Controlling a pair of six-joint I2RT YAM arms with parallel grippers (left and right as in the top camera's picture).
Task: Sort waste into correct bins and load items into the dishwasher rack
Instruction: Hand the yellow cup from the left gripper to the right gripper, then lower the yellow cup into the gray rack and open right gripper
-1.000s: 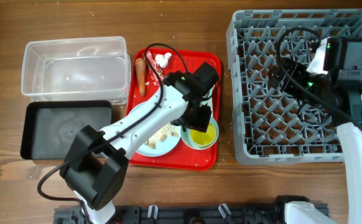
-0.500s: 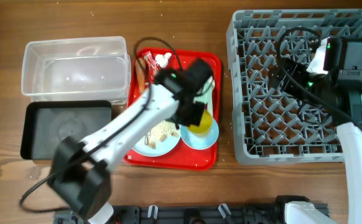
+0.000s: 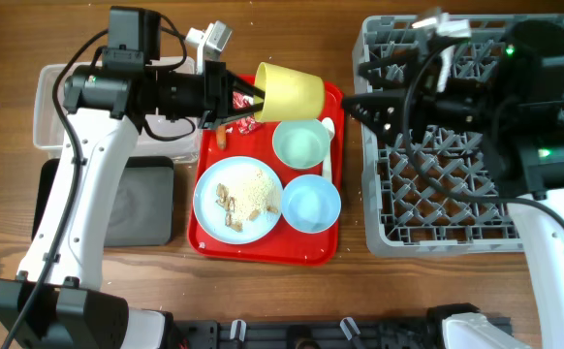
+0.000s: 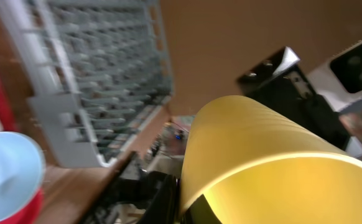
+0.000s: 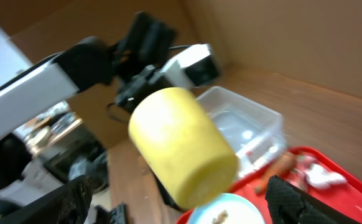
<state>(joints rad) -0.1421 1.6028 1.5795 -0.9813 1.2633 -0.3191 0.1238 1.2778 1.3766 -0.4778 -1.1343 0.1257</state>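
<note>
My left gripper [image 3: 248,97] is shut on the rim of the small yellow cup [image 3: 289,91], held on its side in the air above the back of the red tray. In the left wrist view the cup [image 4: 262,155] fills much of the right half, with one dark finger [image 4: 171,199] against its wall. My right gripper [image 3: 367,87] stands open at the dishwasher rack's [image 3: 456,184] left edge, facing the cup [image 5: 181,146] and not touching it. On the tray lie a plate with crumbs [image 3: 238,197], a mint-green bowl [image 3: 301,143], a light blue bowl [image 3: 311,204] and a white spoon [image 3: 329,145].
The clear tub [image 3: 59,97] and black tub [image 3: 127,208] sit left of the red tray [image 3: 263,247], partly under my left arm. A carrot-like stick [image 5: 279,167] and white tissue [image 5: 321,177] lie at the tray's back.
The left gripper closed on the yellow cup, lifted it out of the light blue bowl and swung up and back. The right arm came out over the rack's left edge toward the cup.
</note>
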